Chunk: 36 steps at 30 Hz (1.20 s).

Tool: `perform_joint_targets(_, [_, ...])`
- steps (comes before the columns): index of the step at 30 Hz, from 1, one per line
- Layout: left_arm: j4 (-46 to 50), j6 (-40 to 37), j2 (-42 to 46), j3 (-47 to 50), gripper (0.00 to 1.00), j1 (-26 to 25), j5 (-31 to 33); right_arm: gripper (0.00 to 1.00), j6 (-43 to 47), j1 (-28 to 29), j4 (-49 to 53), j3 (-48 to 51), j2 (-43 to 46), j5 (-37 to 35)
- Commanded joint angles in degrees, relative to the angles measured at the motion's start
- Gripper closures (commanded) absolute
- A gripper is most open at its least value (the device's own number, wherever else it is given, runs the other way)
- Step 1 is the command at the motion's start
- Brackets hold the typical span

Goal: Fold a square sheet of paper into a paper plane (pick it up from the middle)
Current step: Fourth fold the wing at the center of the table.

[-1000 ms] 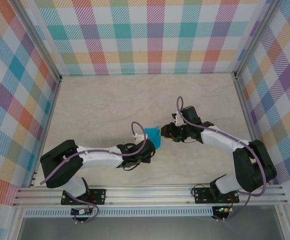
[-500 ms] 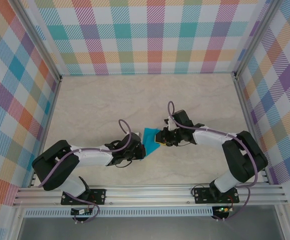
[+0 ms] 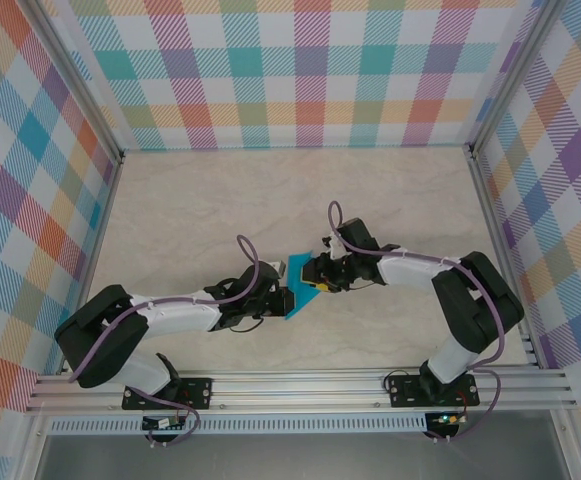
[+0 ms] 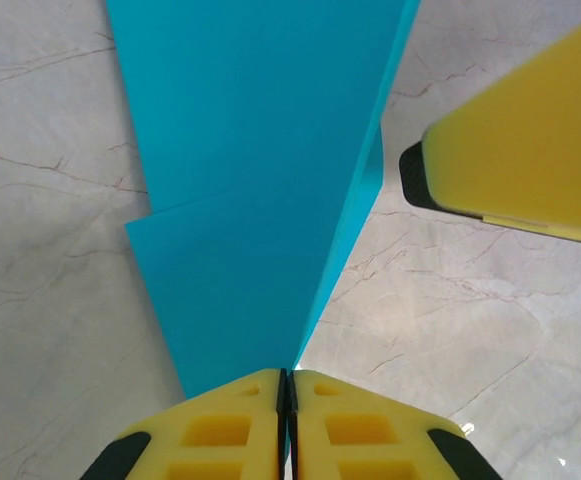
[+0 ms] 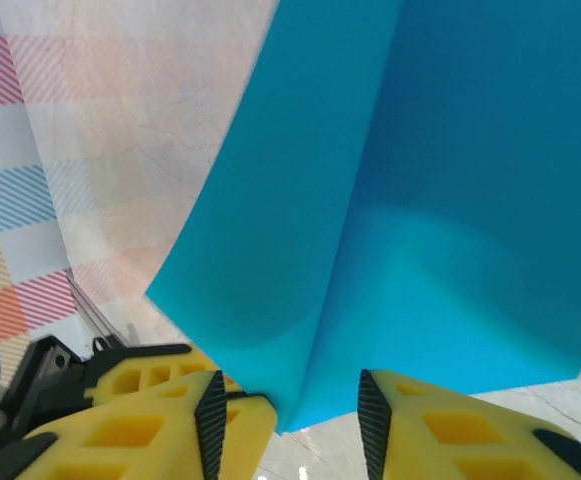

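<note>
The teal paper plane (image 3: pixel 296 301) hangs near the middle of the table, a narrow folded shape with a centre crease (image 4: pixel 260 200). My left gripper (image 3: pixel 281 297) is shut on its crease at the near end, yellow fingers pressed together (image 4: pixel 288 378). From the right, my right gripper (image 3: pixel 316 279) stands open. The paper's lower folded corner (image 5: pixel 370 250) dips between the fingers of the right gripper (image 5: pixel 290 398), and neither pad presses it. One yellow finger of the right gripper (image 4: pixel 520 170) sits beside the paper. The left gripper's fingers (image 5: pixel 140 385) lie under the sheet's edge.
The marbled tabletop (image 3: pixel 210 210) lies all around the two grippers. Plaid walls (image 3: pixel 300 70) close off the back and both sides. An aluminium rail (image 3: pixel 300 385) runs along the near edge by the arm bases.
The right gripper has slid left to the paper and its jaws have widened around the corner. The left gripper has barely moved, still clamped on the paper.
</note>
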<state>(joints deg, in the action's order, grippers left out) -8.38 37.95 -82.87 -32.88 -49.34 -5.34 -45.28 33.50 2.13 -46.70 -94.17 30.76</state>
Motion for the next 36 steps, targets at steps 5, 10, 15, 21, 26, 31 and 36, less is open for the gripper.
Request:
perform_joint_targets(5, [2.9,-3.4,-0.8,-2.7,0.87,-0.2,-0.4,0.43,-0.3,0.6,-0.1,-4.1,-1.9,2.1])
perform_joint_targets(10, [4.0,-4.5,-1.6,-4.1,0.74,-0.9,-0.2,0.44,-0.2,1.0,1.7,-6.4,-4.5,1.8])
perform_joint_targets(15, [8.6,-5.8,-1.3,-5.9,0.56,-2.7,4.9,0.52,-0.6,1.0,2.6,-7.3,-6.2,1.2])
perform_joint_targets(21, [13.8,-5.8,-1.1,-7.8,0.43,-6.6,14.2,0.59,-0.4,0.9,3.4,-7.4,-6.4,0.8])
perform_joint_targets(26, [16.9,-5.2,-3.9,-10.6,0.43,-10.0,20.0,0.66,0.1,1.0,4.2,-7.7,-6.3,1.0])
perform_joint_targets(31, [18.3,-4.5,-7.0,-13.0,0.44,-11.9,23.3,0.68,0.5,1.0,4.8,-7.8,-6.2,0.9])
perform_joint_targets(36, [20.2,-2.6,-9.6,-14.8,0.47,-13.2,27.5,0.69,0.6,1.0,5.1,-7.9,-6.0,0.9])
